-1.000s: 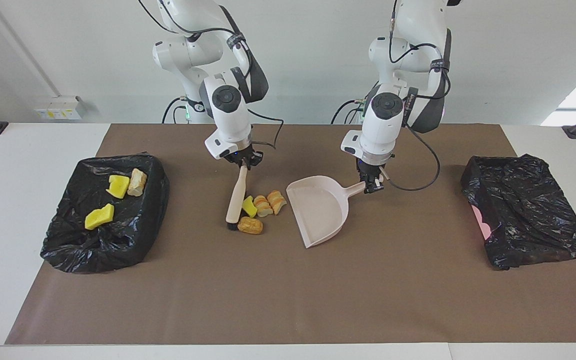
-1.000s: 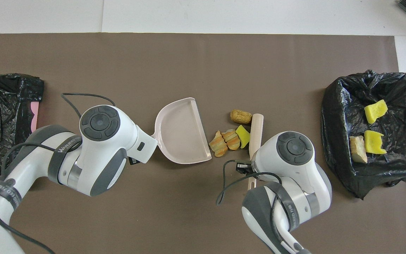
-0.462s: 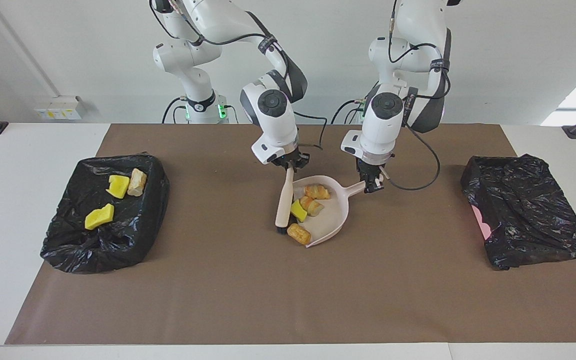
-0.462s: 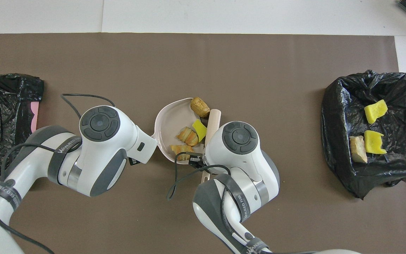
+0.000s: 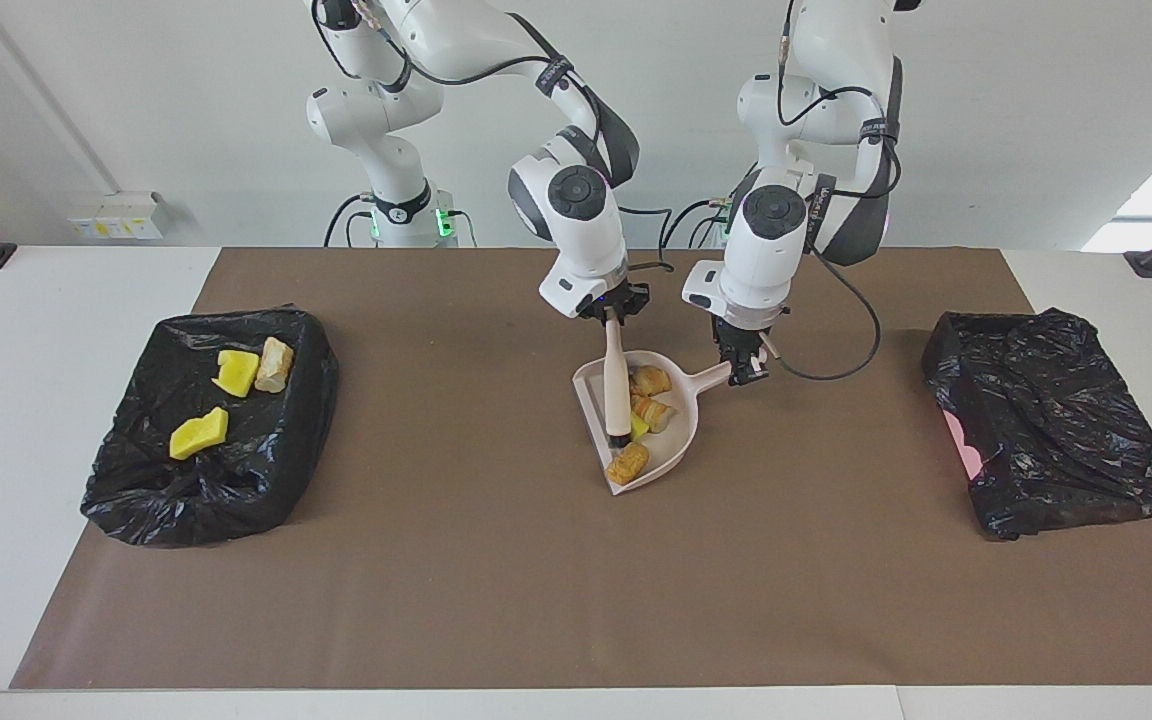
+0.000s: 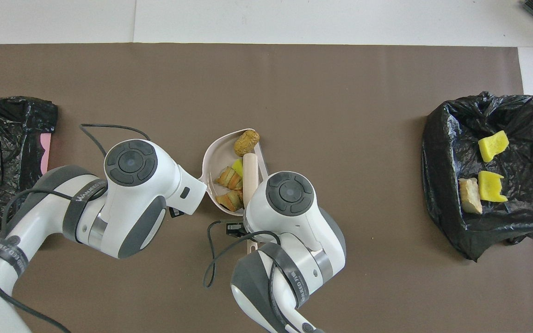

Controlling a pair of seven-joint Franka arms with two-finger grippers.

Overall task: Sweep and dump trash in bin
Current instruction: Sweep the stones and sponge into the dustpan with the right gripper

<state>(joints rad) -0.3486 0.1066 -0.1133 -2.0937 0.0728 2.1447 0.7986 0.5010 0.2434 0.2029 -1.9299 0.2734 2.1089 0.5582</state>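
Right gripper (image 5: 614,318) jaws clench the brush (image 5: 618,390); left gripper (image 5: 742,372) jaws grasp the dustpan (image 5: 681,425) handle; trash (image 5: 650,395) sits inside; lift it level, lest the lip piece rolls off.

Off-task items on the table

Brown mat (image 5: 556,580) covers the white table (image 5: 46,300); a crumpled black bag (image 5: 1056,420) over something pink lies at the left arm's end.

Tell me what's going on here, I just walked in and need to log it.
The right gripper holds the brush, its head inside the dustpan with four scraps. The left gripper holds the dustpan's handle. Three more scraps lie in the open bin toward the right arm's end; another bin sits toward the left arm's end.
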